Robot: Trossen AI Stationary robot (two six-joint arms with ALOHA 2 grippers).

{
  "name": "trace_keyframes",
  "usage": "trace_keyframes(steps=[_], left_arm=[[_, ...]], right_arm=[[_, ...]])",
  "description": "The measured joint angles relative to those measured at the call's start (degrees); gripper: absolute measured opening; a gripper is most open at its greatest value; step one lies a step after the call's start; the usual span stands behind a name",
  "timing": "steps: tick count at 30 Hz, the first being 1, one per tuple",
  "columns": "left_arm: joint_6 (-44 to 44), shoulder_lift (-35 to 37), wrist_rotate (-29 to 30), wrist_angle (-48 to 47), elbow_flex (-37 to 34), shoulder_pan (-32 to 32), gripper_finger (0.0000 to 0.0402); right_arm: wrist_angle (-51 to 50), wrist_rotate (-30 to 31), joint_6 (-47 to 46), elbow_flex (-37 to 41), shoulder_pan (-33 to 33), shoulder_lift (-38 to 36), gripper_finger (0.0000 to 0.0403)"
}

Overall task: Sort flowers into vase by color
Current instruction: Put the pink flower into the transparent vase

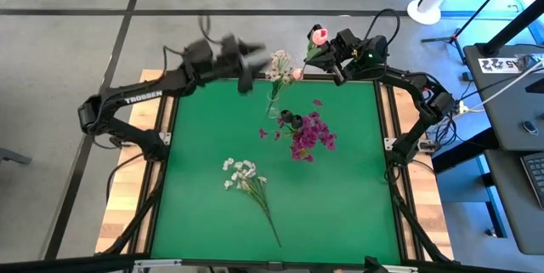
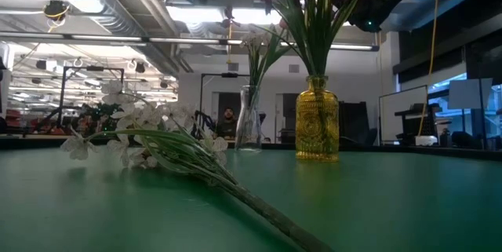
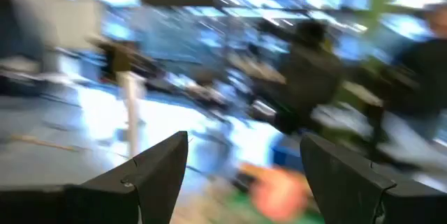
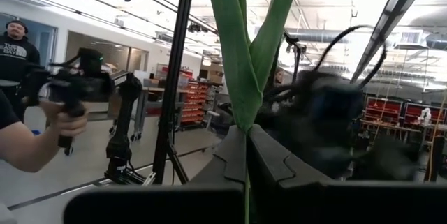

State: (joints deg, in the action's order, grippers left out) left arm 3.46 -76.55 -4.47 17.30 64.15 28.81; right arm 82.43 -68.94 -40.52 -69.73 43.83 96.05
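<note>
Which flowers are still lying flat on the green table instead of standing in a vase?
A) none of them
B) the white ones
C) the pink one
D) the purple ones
B: the white flowers lie flat on the table, while the purple flowers stand in the yellow vase.

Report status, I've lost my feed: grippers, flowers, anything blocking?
Right gripper shut on pink flower, far table edge. Left gripper open, empty, near clear vase. White spray lies on mat; magenta bunch in amber vase. Nothing blocking.
</note>
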Motion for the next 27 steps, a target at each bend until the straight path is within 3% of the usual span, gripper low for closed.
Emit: trace_keyframes(steps=[2,4,10,18,27], left_arm=[[0.3,-0.3,3.0,0.4,2.5,2.7,0.0273],[2.6,-0.6,2.1,-1.0,4.4,5.2,0.0273],[8.0,-0.7,-11.3,-6.1,4.2,5.4,0.0273],[0.8,-0.8,-5.4,-6.4,2.4,-3.0,0.0273],[0.5,-2.3,-3.2,-2.5,2.4,-3.4,0.0272]], right_arm=[[-0.1,-0.1,0.0,0.0,0.0,0.0,0.0],[-0.2,-0.1,-0.1,0.0,0.0,0.0,0.0],[-0.2,-0.1,-0.8,0.0,0.0,0.0,0.0],[-0.1,-0.1,-0.8,0.0,-0.6,0.0,0.0],[-0.1,0.2,1.8,0.0,-5.2,0.0,0.0]])
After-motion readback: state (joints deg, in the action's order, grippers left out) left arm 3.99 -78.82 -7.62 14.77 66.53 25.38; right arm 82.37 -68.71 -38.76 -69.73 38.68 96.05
